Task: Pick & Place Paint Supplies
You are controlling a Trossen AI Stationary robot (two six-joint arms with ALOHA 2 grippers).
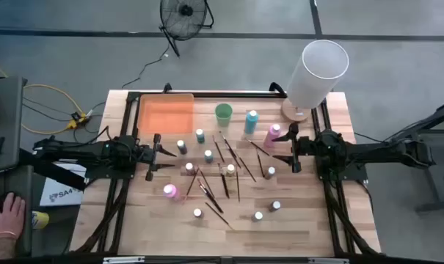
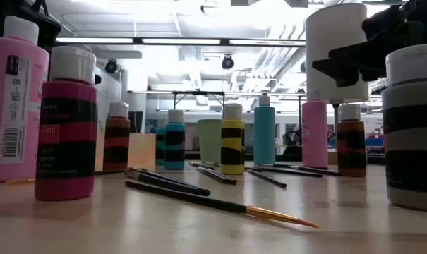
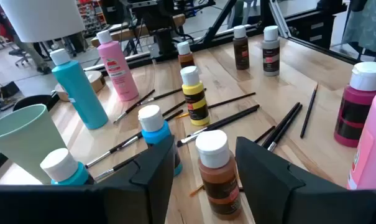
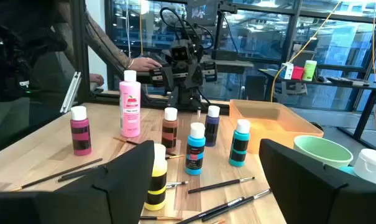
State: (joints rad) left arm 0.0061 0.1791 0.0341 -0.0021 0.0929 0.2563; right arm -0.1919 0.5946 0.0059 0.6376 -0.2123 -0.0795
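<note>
a wooden slatted table (image 1: 302, 220) holds a scatter of paint supplies, placed here relative to the pale green cup (image 1: 223, 112) near its far edge. the small paint bottles (image 1: 208, 155) are squat plastic cylinders with pale round caps and dark banded labels in yellow, teal, brown and magenta; most stand upright just in front of the cup. a taller blue bottle (image 1: 251, 121) stands just beside the cup, and a taller pink bottle (image 1: 272, 133) stands beyond that one. thin dark-handled brushes (image 1: 229, 165) with metal ferrules lie flat and crossed among the bottles in front of the cup. a flat orange tray (image 1: 166, 114) lies on the cup's other side, and a tall white cylinder (image 1: 315, 73) rises beyond the pink bottle. the left gripper (image 1: 158, 155) hovers in front of the tray, its jaws part open with a brown bottle (image 3: 216, 172) standing on the table beyond the fingertips, not clamped. the right gripper (image 1: 292, 148) hangs just beside the pink bottle, jaws spread wide and holding nothing, the pink bottle near one finger.
</note>
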